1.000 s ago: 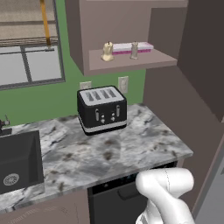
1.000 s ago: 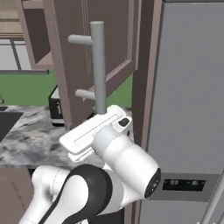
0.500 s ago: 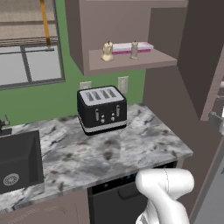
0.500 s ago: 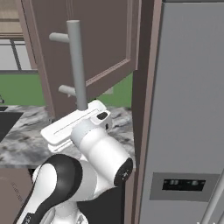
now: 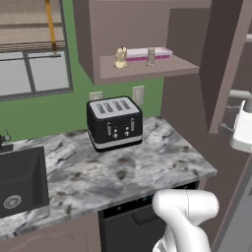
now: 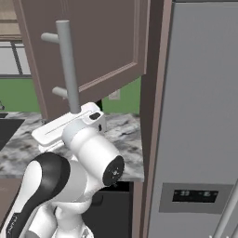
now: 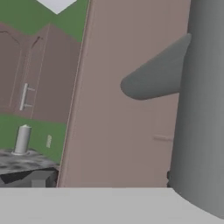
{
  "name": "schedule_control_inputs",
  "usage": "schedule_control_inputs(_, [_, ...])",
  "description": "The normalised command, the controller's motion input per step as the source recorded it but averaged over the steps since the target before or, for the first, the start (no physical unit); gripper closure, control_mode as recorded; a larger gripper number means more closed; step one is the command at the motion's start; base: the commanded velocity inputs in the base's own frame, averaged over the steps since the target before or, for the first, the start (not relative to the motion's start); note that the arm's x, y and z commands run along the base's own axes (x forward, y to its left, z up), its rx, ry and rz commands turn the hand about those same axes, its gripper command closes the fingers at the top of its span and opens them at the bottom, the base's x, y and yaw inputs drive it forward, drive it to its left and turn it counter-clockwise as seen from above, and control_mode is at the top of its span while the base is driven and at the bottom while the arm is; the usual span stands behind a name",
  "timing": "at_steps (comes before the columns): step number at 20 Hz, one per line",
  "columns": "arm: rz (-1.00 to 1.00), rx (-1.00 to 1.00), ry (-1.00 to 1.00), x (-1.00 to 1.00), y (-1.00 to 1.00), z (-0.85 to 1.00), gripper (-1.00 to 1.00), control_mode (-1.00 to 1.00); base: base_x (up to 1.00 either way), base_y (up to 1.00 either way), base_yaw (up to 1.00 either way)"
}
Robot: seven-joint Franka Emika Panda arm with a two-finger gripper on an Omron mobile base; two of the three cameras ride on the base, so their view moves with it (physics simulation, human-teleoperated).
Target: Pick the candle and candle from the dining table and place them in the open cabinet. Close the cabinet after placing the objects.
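Cabinet (image 5: 147, 34): mauve-brown wall unit above the marbled desk (image 5: 123, 172), its interior exposed, a single shelf visible inside.
Cream candle (image 5: 120, 58): squat, flared at the base, standing upright on the cabinet shelf, well off to the far side of the end effector.
Greyish-tan candle (image 5: 151, 56): slimmer, upright on the same shelf, near the cream one but apart from it, with a flat pink-and-white box (image 5: 147, 52) lying behind and between them.
Cabinet door (image 6: 102, 42): swung partly out from the cabinet, its flat panel facing the robot in the right base view.
Handle (image 6: 69, 69): long vertical silver bar on two short stand-offs, rising directly above the robot's hand in the right base view; in the hand view it looms large at the right, very close.
End effector: at the lower end of the handle, fingertips hidden from sight; the bar's lower end between the jaws.
Toaster (image 5: 114, 123): black, four-slot, on the desk under the shelf, well apart from the end effector.
Sink (image 5: 19, 179): black basin set in the desk, farthest from the end effector.
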Motion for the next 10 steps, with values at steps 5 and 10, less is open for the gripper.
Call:
schedule_control_inputs(5, [-0.04,0.00,0.01,0.50,0.30,0.00,-1.00,-1.00,0.00,0.00,0.00])
schedule_control_inputs(10, [-0.03,0.00,0.01,0.59,0.28,0.00,-1.00,-1.00,0.00,0.00,0.00])
